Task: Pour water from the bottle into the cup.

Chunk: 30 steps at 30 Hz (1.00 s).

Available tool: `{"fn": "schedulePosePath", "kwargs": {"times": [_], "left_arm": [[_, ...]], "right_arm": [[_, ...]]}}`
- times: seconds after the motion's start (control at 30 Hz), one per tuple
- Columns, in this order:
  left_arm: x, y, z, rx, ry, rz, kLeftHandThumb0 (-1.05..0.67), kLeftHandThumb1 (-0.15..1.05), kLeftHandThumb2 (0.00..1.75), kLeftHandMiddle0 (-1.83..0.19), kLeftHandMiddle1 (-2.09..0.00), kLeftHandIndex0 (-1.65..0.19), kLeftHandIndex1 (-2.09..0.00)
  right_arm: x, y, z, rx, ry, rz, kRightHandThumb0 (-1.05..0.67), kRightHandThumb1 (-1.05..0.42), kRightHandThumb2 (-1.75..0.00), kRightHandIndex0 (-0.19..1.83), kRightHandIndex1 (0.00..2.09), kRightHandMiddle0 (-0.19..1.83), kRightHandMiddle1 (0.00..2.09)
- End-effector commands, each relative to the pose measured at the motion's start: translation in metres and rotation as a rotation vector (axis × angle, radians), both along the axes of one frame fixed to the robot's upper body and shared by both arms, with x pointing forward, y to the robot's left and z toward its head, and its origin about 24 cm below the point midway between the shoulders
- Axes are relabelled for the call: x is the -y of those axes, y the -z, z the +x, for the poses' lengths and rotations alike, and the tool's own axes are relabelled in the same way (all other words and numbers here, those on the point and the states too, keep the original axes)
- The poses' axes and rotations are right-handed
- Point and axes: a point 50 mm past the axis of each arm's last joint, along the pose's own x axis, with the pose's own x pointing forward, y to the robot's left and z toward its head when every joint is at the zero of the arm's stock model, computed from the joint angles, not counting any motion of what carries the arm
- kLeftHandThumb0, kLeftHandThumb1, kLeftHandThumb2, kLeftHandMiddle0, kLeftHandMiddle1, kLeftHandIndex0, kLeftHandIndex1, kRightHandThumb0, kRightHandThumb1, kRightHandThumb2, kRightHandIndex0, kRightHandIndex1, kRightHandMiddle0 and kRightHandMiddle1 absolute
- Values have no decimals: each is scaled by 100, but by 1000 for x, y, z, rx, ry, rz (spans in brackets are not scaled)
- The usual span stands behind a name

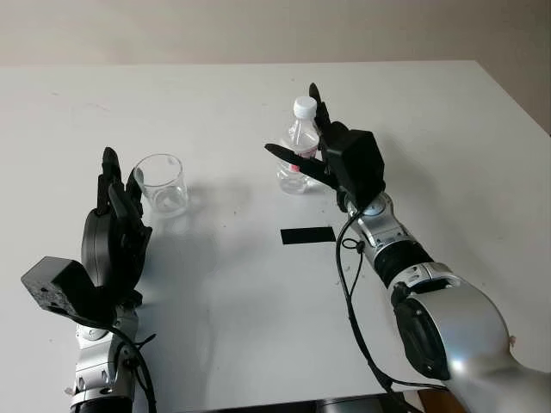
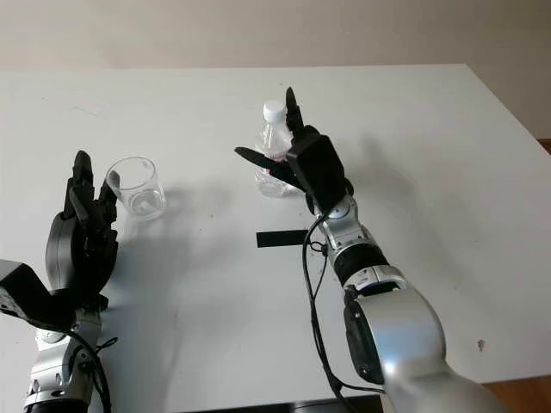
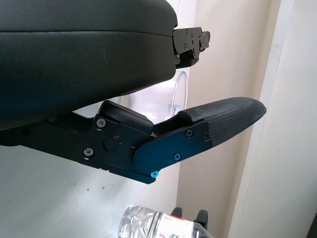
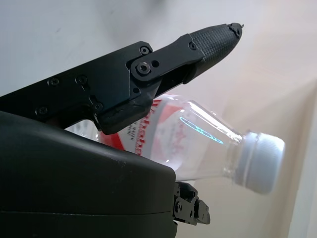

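Note:
A clear plastic water bottle (image 1: 299, 159) with a white cap and a red label stands upright on the white table (image 1: 448, 146), right of centre. My right hand (image 1: 294, 125) is open around it: the thumb reaches across the near left side and the fingers rise behind the cap. In the right wrist view the bottle (image 4: 198, 144) lies between the thumb (image 4: 208, 39) and the palm. An upright clear cup (image 1: 162, 182) stands to the left. My left hand (image 1: 120, 185) is open just beside the cup's left side, fingers pointing forward.
A strip of black tape (image 1: 307, 235) lies on the table in front of the bottle. A cable (image 1: 349, 284) hangs from my right forearm. The table's right edge (image 1: 516, 95) runs diagonally at the far right.

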Motion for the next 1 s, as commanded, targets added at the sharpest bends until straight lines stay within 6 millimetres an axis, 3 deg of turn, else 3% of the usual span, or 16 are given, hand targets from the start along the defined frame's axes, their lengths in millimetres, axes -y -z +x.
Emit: {"fn": "schedulePosePath", "kwargs": {"times": [0.0,0.23,0.33,0.37,0.4,0.43,0.53,0.73,0.97], "left_arm": [[1,-4,2,21,-3,-3,-85,105,79,19,-35,11,0],[1,-2,1,16,1,1,-86,105,78,19,-29,12,0],[3,-2,1,15,-5,-3,-85,105,78,19,-29,12,0],[3,-2,1,14,-7,-5,-86,105,79,19,-29,12,0],[4,-3,1,15,-8,-4,-86,105,79,19,-30,12,0],[4,-3,1,18,-6,-4,-86,105,79,19,-31,11,0],[5,-3,2,18,-5,-6,-86,105,80,19,-33,11,0],[7,-2,2,16,-11,-14,-86,105,79,19,-31,12,0],[7,-2,1,20,-19,-10,-85,105,81,19,-31,12,0]], "right_arm": [[-5,-7,3,3,-17,51,-85,-91,-4,-19,0,-19,0],[-12,-9,4,-23,10,182,-71,-89,-5,-19,0,-17,2],[-13,-9,5,-50,35,214,-63,-91,-5,6,14,10,16],[-13,-9,6,-64,46,243,-60,-90,-5,15,25,16,30],[-13,-9,6,-76,54,268,-56,-89,-5,20,46,14,64],[-14,-9,6,-88,56,290,-48,-90,-5,14,90,2,116],[-17,-8,6,-93,42,266,-40,-91,-5,8,151,3,168],[-21,-10,5,-18,26,34,-41,-91,-6,12,202,9,205],[-23,-8,2,28,-54,-154,-29,-94,-6,44,209,34,209]]}}
